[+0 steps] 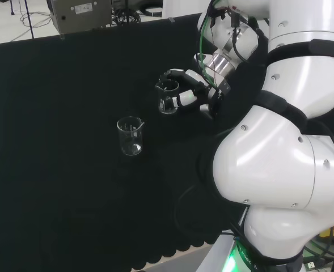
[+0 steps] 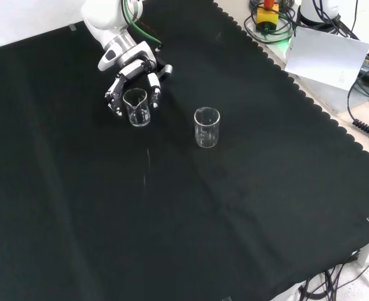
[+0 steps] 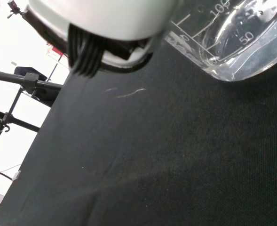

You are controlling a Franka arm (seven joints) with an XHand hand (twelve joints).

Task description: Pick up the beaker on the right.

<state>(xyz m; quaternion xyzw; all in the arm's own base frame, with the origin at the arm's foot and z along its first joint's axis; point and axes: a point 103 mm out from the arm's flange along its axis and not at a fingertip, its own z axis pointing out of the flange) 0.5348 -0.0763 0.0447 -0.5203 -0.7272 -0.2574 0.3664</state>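
Observation:
Two clear glass beakers stand on the black cloth. In the head view the right beaker (image 1: 168,96) sits between the curled fingers and thumb of my hand (image 1: 192,93), and the other beaker (image 1: 130,136) stands apart, lower left. From the front, the hand (image 2: 134,72) comes down from the top and wraps the held beaker (image 2: 137,108); the free beaker (image 2: 207,126) is to its right. The wrist view has the held beaker's base (image 3: 232,42) with printed marks close over the cloth, beside a blurred white part of the hand (image 3: 105,19). Whether the base touches the cloth is unclear.
The arm's white links (image 1: 280,147) rise at the head view's right. A grey box (image 1: 79,14) stands beyond the cloth's far edge. In the front view, a white sheet (image 2: 328,56) and cables (image 2: 272,19) lie past the scalloped cloth edge (image 2: 309,103).

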